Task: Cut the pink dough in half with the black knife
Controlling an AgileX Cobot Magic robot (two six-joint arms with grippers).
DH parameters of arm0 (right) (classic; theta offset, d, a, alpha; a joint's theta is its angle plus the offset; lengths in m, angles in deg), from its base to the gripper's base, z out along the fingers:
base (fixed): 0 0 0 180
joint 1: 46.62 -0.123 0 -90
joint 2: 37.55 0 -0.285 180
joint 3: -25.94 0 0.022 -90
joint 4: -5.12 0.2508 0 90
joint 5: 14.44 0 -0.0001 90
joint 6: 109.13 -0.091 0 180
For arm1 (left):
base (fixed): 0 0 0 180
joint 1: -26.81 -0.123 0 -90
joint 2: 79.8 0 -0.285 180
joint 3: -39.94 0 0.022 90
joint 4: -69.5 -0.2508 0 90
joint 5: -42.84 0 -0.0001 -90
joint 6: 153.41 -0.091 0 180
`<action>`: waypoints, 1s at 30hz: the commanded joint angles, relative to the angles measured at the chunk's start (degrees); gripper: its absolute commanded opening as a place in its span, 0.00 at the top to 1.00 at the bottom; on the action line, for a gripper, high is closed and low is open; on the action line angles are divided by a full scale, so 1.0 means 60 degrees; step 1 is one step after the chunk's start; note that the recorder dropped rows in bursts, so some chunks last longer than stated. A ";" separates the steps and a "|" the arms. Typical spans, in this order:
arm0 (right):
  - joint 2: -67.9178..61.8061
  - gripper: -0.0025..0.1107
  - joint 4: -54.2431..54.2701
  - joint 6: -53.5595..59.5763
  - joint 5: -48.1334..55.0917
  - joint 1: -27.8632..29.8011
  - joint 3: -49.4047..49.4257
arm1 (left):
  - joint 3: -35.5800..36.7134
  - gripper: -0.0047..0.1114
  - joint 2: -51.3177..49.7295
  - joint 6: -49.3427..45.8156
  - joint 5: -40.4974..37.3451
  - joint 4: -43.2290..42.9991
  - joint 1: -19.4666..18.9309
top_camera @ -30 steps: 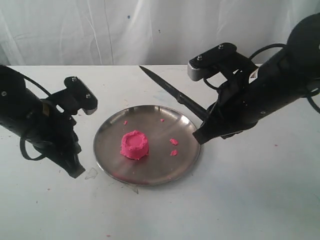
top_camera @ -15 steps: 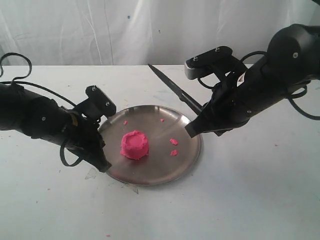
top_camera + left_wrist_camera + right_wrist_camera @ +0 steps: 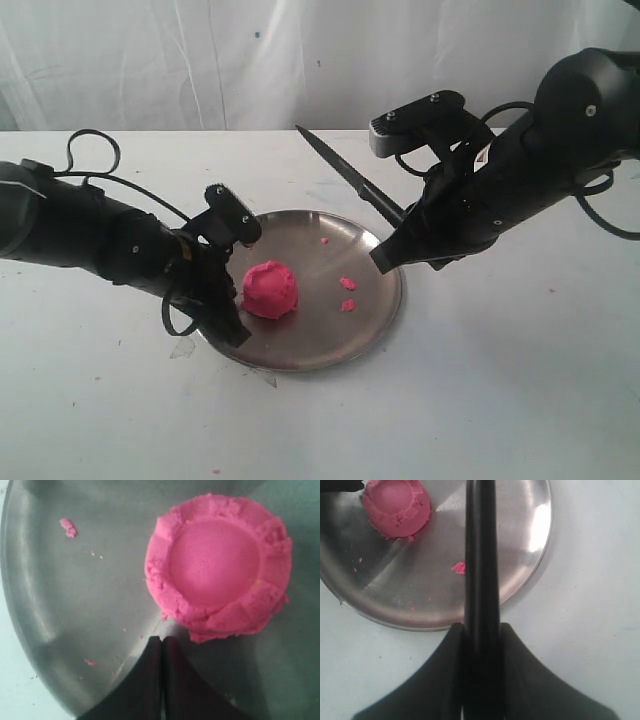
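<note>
The pink dough (image 3: 270, 290) is one squat round lump with a dented top, left of centre on the steel plate (image 3: 330, 340). My left gripper (image 3: 237, 336) is shut and empty, its tips low over the plate's left rim, close beside the dough but apart from it. The left wrist view shows the dough (image 3: 220, 570) just past the closed fingertips (image 3: 155, 642). My right gripper (image 3: 386, 262) hovers at the plate's right rim, shut on the handle of the black knife (image 3: 345, 175), whose blade points back and left. In the right wrist view the knife (image 3: 481, 555) lies across the plate, the dough (image 3: 395, 502) off to one side.
Small pink crumbs (image 3: 347, 285) lie on the right part of the plate, and one (image 3: 458, 568) shows beside the knife. The plate sits on a white table (image 3: 500, 400) with a white curtain behind. A cable (image 3: 90, 150) loops above the left arm.
The left arm has swung right, bringing its shut gripper from beside the plate onto its left rim next to the dough. The right arm shifted slightly left with the knife, then held still.
</note>
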 commanded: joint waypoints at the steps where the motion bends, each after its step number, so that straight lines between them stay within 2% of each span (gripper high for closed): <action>1: 0.0009 0.98 -0.0028 -0.0028 -0.0167 0.0002 -0.0037 | -0.0288 0.96 -0.0120 0.0442 -0.0057 0.0010 0.0083; 4: 0.0009 0.98 -0.0028 -0.0028 -0.0167 0.0002 -0.0037 | -0.0396 0.96 -0.0120 0.0929 0.0235 0.0010 0.0234; 10: 0.0009 0.98 -0.0028 -0.0028 -0.0167 0.0002 -0.0037 | -0.0396 0.96 -0.0101 0.0526 0.0540 -0.0204 0.0484; 16: 0.0009 0.98 -0.0028 -0.0028 -0.0167 0.0002 -0.0037 | -0.0396 0.96 0.0587 0.0149 0.0141 -0.0204 0.0082; 20: 0.0009 0.98 -0.0008 -0.0028 -0.0143 0.0002 -0.0037 | -0.0445 0.96 0.1578 0.0149 -0.1638 -0.0204 -0.0495; 24: 0.0009 0.98 0.0009 -0.0028 0.0056 0.0002 -0.0037 | -0.1171 0.96 0.2126 0.0630 -0.4988 -0.0204 -0.0959; 27: 0.0009 0.98 0.0010 -0.0028 0.0502 0.0002 -0.0037 | -0.1950 0.96 0.2107 0.1080 -0.7338 -0.0176 -0.1038; 30: 0.0009 0.98 0.0035 0.0011 0.0994 0.0002 -0.0037 | -0.2272 0.96 0.2107 0.0744 -0.8635 0.0602 -0.0946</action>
